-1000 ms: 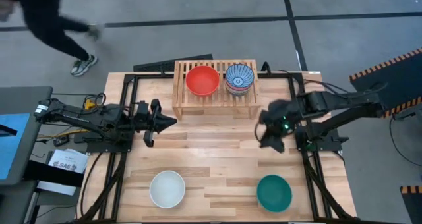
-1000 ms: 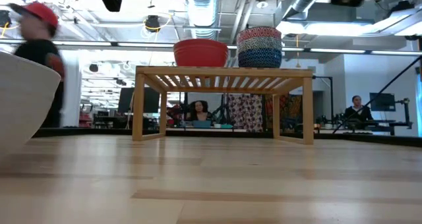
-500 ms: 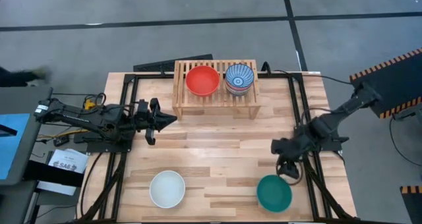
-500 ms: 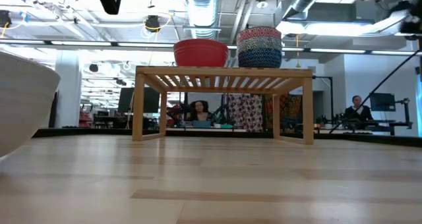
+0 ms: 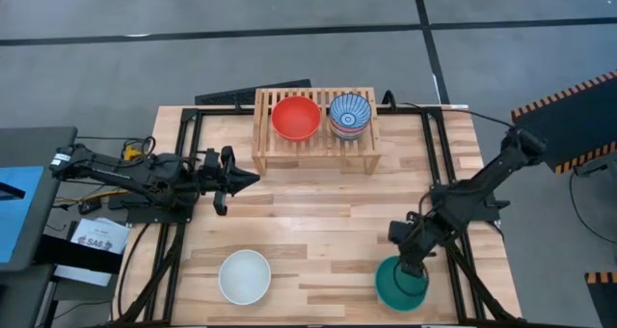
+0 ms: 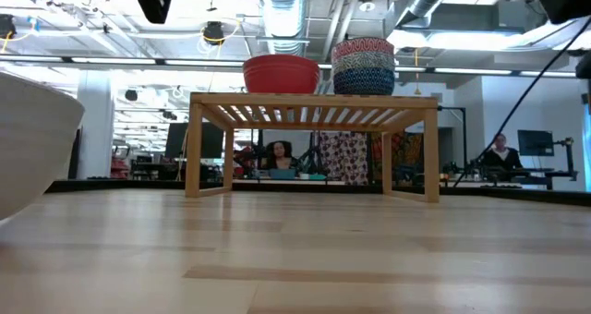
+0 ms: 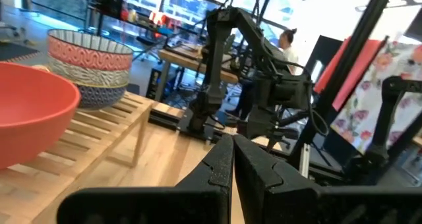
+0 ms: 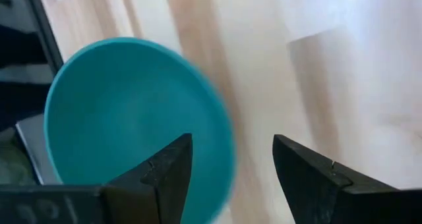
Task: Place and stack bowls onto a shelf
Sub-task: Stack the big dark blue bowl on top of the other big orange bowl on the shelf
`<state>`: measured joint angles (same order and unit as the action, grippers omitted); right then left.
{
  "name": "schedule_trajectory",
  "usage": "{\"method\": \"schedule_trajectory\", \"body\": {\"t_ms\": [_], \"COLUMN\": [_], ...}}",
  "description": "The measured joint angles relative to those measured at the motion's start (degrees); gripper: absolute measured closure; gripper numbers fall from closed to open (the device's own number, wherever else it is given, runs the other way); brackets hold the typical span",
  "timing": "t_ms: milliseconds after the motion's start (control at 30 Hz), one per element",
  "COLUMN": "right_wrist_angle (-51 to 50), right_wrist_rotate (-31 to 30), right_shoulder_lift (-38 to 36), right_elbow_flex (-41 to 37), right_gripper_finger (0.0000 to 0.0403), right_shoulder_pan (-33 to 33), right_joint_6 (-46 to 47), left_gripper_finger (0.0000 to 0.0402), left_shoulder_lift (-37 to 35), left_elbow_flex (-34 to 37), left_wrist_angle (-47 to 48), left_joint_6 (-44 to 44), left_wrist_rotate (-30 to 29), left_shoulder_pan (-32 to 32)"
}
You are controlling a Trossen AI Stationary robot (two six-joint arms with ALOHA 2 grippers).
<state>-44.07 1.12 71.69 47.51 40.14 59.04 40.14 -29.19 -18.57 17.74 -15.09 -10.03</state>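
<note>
Plank tabletop (image 5: pixel 318 222), pale wood, on grey floor. I see the left gripper (image 5: pixel 249 179) idle at the left edge, fingers pressed together. White bowl (image 5: pixel 244 276) sits near front. Shelf (image 5: pixel 313 145) at the back carries red bowl (image 5: pixel 295 117) and a stack topped by the blue-and-white bowl (image 5: pixel 350 113). Right gripper (image 5: pixel 413 268), fingers partly open, straddles the teal bowl (image 5: pixel 397 287) rim. Workshop behind, a seated person (image 6: pixel 277 154).

Plank tabletop (image 5: pixel 318 212) lying under black metal frame (image 5: pixel 183 145), grey floor (image 5: pixel 289 39) showing around it. Black tape lines (image 5: pixel 424 24) crossing floor at far side. White labelled paper (image 5: pixel 94 239) lying left of table. Blue panel (image 5: pixel 14 212) sitting at far left. In low view, seated person (image 6: pixel 275 157) showing beyond table; another person (image 6: pixel 501 152) sitting at right by monitor (image 6: pixel 536 143).
</note>
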Motion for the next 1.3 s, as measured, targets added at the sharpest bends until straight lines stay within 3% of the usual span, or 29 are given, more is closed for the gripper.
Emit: {"method": "schedule_trajectory", "body": {"t_ms": [267,700,867,1067,1300], "right_wrist_angle": [4.5,8.9,10.2,10.3,9.8], "right_wrist_rotate": [5.0,6.4,6.1,7.2,9.4], "right_shoulder_lift": [7.8,14.0,13.9,13.7,13.7], "right_elbow_flex": [0.0,0.0,0.0,2.2,12.2], "right_gripper_finger": [0.0168,0.0175,0.0229,0.0376,0.0379], "right_shoulder_pan": [0.0,-3.2,-4.7,-8.2,-13.4], "right_joint_6": [-2.3,-4.2,-4.5,-5.2,-11.1], "left_gripper_finger": [0.0401,0.0401,0.0401,0.0401,0.0402], "left_shoulder_lift": [0.0,0.0,-0.1,-1.2,-6.4], "left_elbow_flex": [0.0,0.0,0.0,0.0,-0.1], "left_wrist_angle": [-0.1,1.9,4.4,6.3,6.8], "left_joint_6": [-0.1,0.0,1.0,0.0,-3.5], "left_wrist_rotate": [1.0,2.3,4.3,4.8,4.8], "left_shoulder_pan": [0.0,0.0,0.0,0.0,0.0]}}
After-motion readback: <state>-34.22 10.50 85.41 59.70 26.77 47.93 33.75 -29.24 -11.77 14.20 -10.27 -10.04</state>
